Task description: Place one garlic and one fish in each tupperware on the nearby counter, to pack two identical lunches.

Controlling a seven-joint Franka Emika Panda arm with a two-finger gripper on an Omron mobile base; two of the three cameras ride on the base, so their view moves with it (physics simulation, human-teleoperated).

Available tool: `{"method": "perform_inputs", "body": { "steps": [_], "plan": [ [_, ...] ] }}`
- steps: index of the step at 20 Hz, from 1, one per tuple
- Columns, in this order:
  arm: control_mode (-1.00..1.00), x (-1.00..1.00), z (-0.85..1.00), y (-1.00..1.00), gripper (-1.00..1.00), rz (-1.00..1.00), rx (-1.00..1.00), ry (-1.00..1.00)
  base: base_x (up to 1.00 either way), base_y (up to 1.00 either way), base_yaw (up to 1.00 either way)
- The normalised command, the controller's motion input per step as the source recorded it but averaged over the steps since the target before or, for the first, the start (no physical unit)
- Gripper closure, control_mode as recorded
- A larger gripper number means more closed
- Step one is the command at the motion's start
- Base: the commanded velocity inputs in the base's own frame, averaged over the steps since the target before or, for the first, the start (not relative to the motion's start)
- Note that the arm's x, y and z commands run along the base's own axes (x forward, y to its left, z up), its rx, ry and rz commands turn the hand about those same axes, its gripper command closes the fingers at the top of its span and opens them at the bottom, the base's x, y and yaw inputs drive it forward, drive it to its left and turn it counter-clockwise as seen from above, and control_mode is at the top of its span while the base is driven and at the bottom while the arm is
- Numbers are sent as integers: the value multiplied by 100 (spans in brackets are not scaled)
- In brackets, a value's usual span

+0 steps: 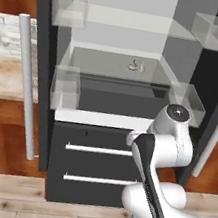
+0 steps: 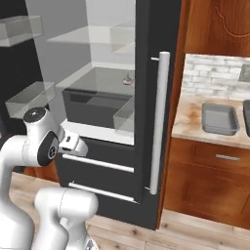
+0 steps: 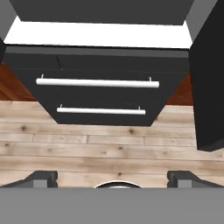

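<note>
one garlic point(image 1: 134, 66), two tupperware point(image 2: 219, 118), four clear bins point(image 1: 69, 8), two drawers point(image 3: 98, 83)

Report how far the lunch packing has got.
Nothing looks packed yet. The tupperware on the counter looks empty, with a second darker tray at the frame edge. The fridge stands open; a small pale item on its shelf may be a garlic, but it is too small to tell. The gripper is open, holding nothing, facing the drawers. All placing remains.
</note>
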Motion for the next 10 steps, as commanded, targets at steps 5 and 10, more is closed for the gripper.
{"method": "perform_inputs", "body": {
  "steps": [5,10],
  "plan": [
    [100,0,0,0,-100,0,0,0,43,21,-15],
    [100,0,0,0,-100,0,0,0,60,0,-14]
  ]
}}
